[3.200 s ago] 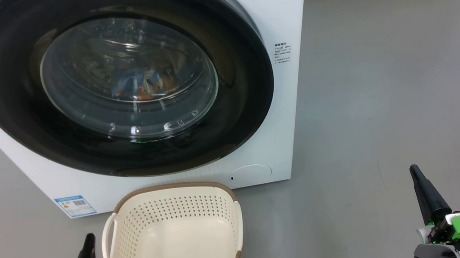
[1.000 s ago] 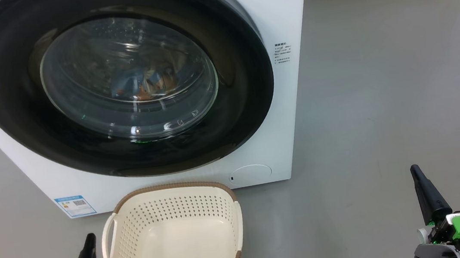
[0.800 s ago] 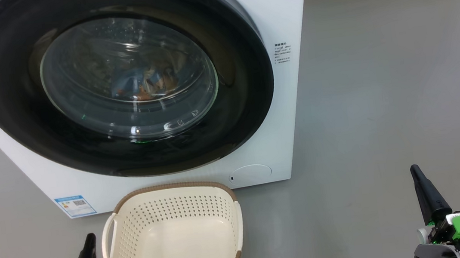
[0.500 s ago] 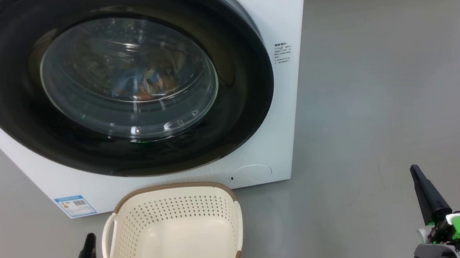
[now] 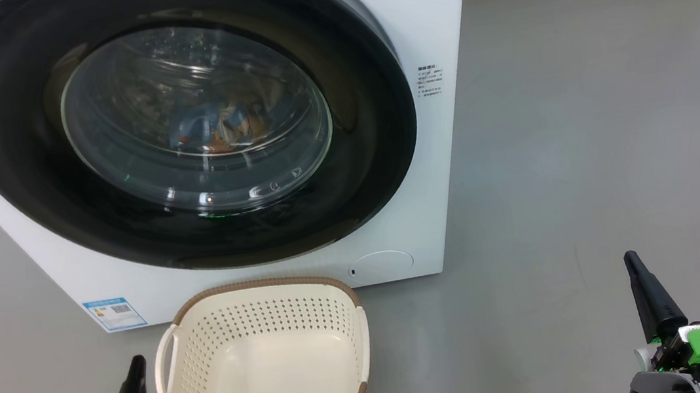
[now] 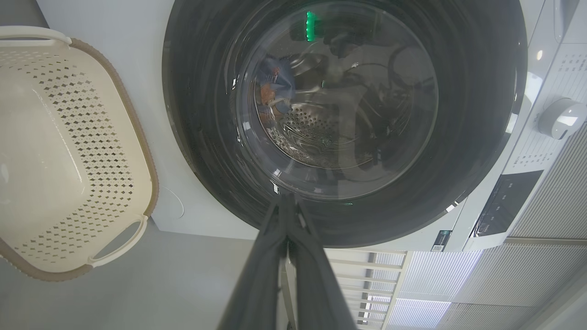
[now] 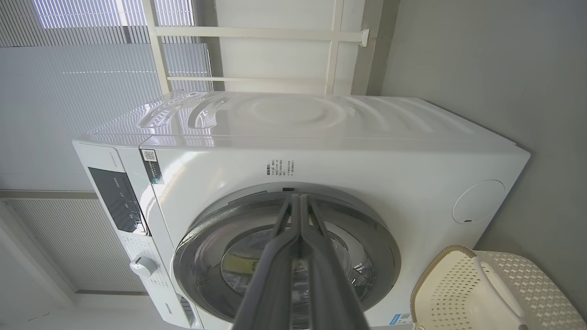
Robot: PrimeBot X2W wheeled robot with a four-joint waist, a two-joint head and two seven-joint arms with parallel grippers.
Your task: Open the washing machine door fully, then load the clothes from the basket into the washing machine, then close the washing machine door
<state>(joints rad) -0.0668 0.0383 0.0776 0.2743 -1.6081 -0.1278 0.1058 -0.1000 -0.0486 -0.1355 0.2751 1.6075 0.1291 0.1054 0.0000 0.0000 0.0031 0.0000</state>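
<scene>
The washing machine door [image 5: 374, 121] sits shut, clothes [image 5: 223, 125] behind its glass; basket [image 5: 266, 284] on the floor [image 5: 580, 131] before it; left hand [image 5: 137, 362] and right hand [image 5: 631, 262] pinched closed.

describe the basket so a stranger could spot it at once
Start at the big white washing machine with its round black-rimmed door. On the grey floor in front of it, below the door, stands the basket: cream perforated plastic with a brown rim, empty.

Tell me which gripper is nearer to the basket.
Left. The left gripper sits just beside the basket, at its left side; the right gripper is far off to its right.
</scene>
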